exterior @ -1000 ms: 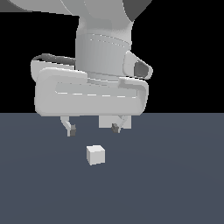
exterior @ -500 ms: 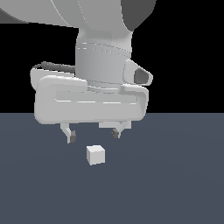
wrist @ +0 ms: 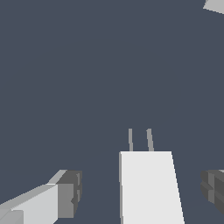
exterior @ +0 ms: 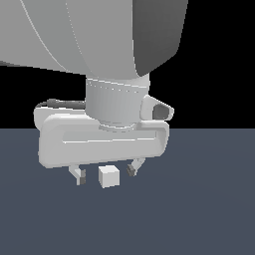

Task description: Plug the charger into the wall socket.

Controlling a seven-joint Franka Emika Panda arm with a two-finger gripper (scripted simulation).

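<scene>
The charger (exterior: pixel 108 176) — a small white cube — sits on the dark grey worktop (exterior: pixel 209 209), directly between the two fingers of the claw (exterior: pixel 105 175). In the wrist view the charger (wrist: pixel 151 186) shows two thin grey prongs sticking out of one face, lying along the worktop (wrist: pixel 87 78). The claw is spread: one dark fingertip (wrist: pixel 70 193) stands on one side of the cube and the other on the opposite side, each with a clear gap to it, so nothing is pinched. In the exterior view the fingertips (exterior: pixel 80 176) hang about level with the cube. The arm comes down from above, its wrist upright and the broad white hand body (exterior: pixel 102 141) lying crosswise just over the charger. A pale corner (wrist: pixel 215 5) shows at the wrist view's edge — I cannot tell what it is.
</scene>
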